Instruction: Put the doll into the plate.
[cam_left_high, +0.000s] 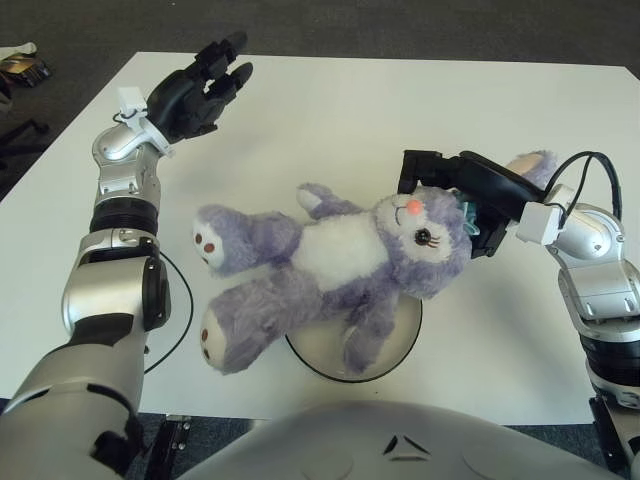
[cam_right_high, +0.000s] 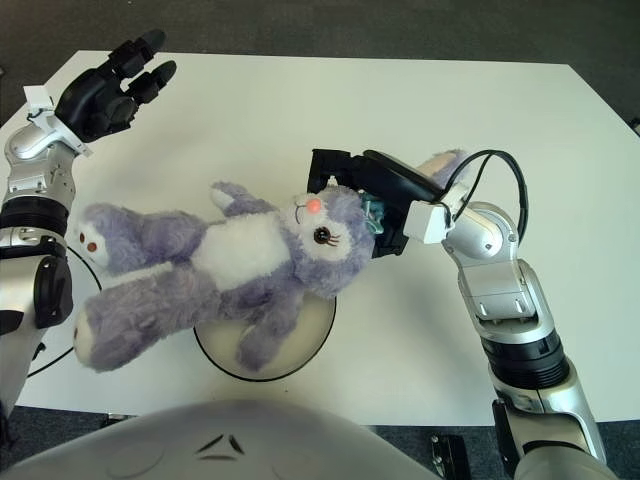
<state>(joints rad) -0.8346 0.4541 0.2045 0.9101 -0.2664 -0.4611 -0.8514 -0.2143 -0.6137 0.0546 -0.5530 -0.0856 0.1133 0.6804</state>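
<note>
We see a white table (cam_left_high: 330, 110) filling most of the frame. At its centre a purple and white doll (cam_left_high: 330, 265) lies slanted, feet toward the lower left and head toward the right, its middle and one arm over the plate (cam_left_high: 405, 345), which shows at lower centre under it. At centre right, our right hand (cam_left_high: 470, 195) clasps the doll's head from behind, fingers closed around it. In the upper left, our left hand (cam_left_high: 200, 90) is raised, fingers spread and holding nothing, well apart from the doll.

R hand (cam_right_high: 372, 203) gripping doll (cam_right_high: 230, 268) over plate (cam_right_high: 312, 334)
</note>
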